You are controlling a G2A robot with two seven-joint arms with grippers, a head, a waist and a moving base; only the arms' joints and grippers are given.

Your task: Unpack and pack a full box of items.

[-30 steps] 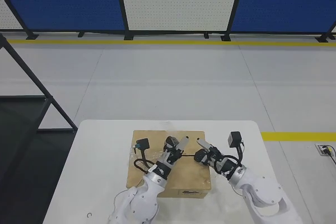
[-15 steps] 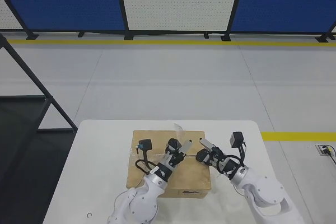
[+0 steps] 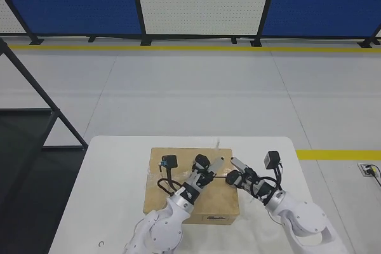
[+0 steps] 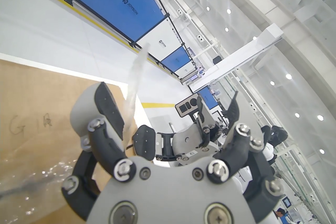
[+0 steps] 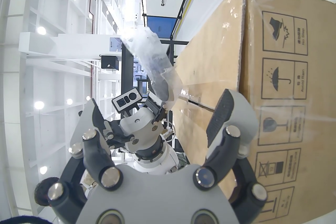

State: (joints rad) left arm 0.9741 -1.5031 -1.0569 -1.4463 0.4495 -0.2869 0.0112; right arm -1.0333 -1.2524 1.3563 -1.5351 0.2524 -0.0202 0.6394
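Clear tape strip [image 5: 155, 64] stands up near your open left gripper [image 3: 209, 164], just above the cardboard box [image 3: 223, 202] top; your right gripper [image 3: 232, 170] hangs beside it with fingers spread wide, and the box sits on the white table [image 3: 101, 190]

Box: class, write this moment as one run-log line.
box: closed | tape strip: raised above top | left jaws: open, near tape strip | right jaws: open, by box
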